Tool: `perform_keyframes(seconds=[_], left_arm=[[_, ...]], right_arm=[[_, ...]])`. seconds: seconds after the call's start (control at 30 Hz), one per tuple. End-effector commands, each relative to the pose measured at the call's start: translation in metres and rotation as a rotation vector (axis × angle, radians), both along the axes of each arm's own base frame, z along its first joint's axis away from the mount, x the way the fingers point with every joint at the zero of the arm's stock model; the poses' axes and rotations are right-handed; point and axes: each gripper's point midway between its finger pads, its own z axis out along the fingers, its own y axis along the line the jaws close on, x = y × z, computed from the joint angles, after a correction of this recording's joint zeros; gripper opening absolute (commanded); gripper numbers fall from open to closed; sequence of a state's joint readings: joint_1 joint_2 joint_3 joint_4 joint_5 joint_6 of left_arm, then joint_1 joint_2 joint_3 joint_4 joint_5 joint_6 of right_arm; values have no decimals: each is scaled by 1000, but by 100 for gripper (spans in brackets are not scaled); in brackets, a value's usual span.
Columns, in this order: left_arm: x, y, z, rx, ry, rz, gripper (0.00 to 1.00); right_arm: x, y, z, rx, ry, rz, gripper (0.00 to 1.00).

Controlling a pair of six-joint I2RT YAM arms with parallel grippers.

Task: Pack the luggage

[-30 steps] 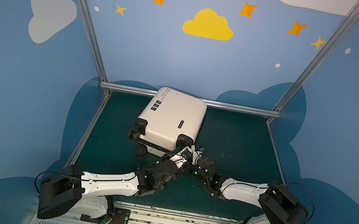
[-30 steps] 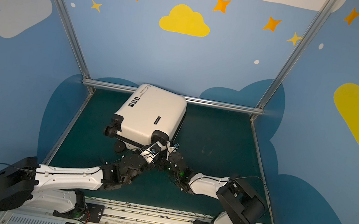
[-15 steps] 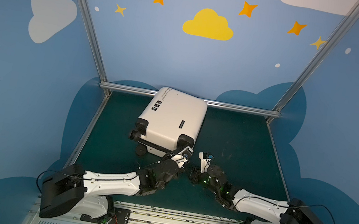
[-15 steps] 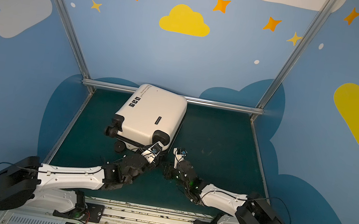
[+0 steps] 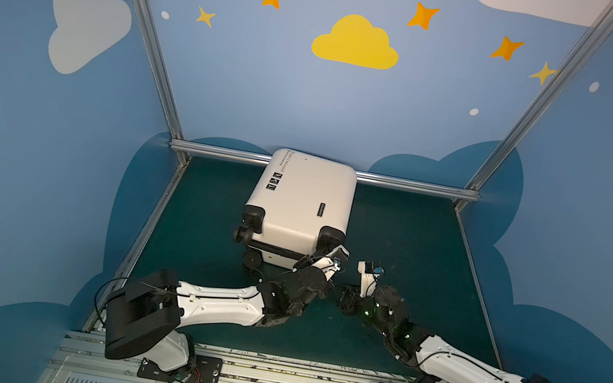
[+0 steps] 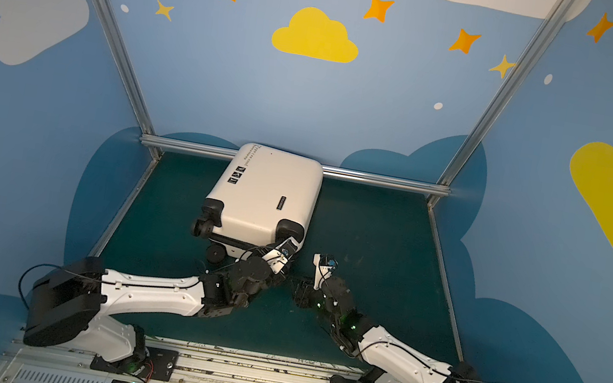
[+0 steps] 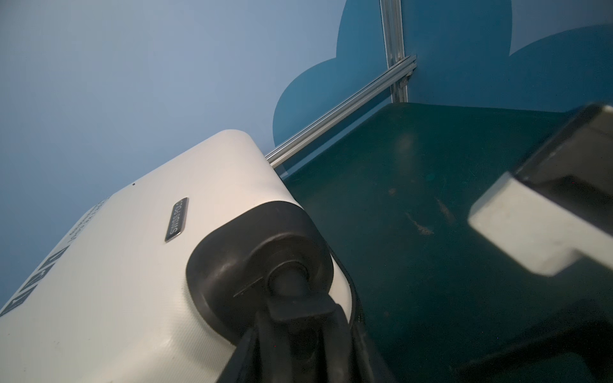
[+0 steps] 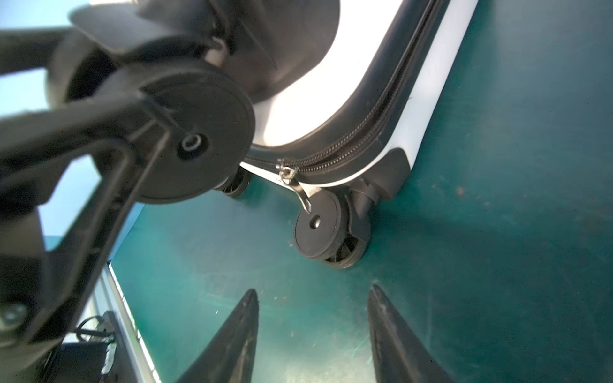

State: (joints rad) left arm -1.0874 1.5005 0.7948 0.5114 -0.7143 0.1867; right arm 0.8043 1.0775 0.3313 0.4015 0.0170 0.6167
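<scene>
The cream-white luggage (image 5: 302, 204) (image 6: 266, 194) lies flat and closed on the green table, wheels toward me. My left gripper (image 5: 323, 255) (image 6: 279, 250) (image 7: 302, 331) is shut on its upper near-right wheel (image 8: 199, 139). In the left wrist view the wheel's black fork (image 7: 298, 308) sits between the fingers. My right gripper (image 5: 347, 293) (image 6: 301, 288) (image 8: 311, 291) stands open and empty over bare table, a short way from the lower wheel (image 8: 325, 228). The silver zipper pull (image 8: 295, 185) hangs from the black zipper band at that corner.
Blue walls and aluminium frame rails (image 5: 415, 185) close in the table on three sides, and the luggage's far end lies against the back rail. Green table surface (image 5: 414, 240) stretches to the right of the luggage. The arm bases sit on the front rail (image 5: 267, 367).
The right gripper has opened and drawn back to the right, away from the luggage's corner, and its arm has swung lower. The left gripper keeps its hold on the wheel.
</scene>
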Motion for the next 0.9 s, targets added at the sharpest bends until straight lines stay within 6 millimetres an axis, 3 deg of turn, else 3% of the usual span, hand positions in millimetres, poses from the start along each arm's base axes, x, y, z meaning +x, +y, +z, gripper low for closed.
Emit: perform_keyframes(seconds=[0.0, 0.37, 0.87], left_arm=[[-25, -58, 37, -138, -29, -275, 3], [-36, -67, 43, -164, -14, -321, 3], [-39, -63, 39, -172, -6, -323, 3]], right_arm=[[1, -5, -5, -16, 8, 8, 51], [16, 5, 3, 7, -2, 18, 43], [33, 33, 9, 34, -9, 23, 39]])
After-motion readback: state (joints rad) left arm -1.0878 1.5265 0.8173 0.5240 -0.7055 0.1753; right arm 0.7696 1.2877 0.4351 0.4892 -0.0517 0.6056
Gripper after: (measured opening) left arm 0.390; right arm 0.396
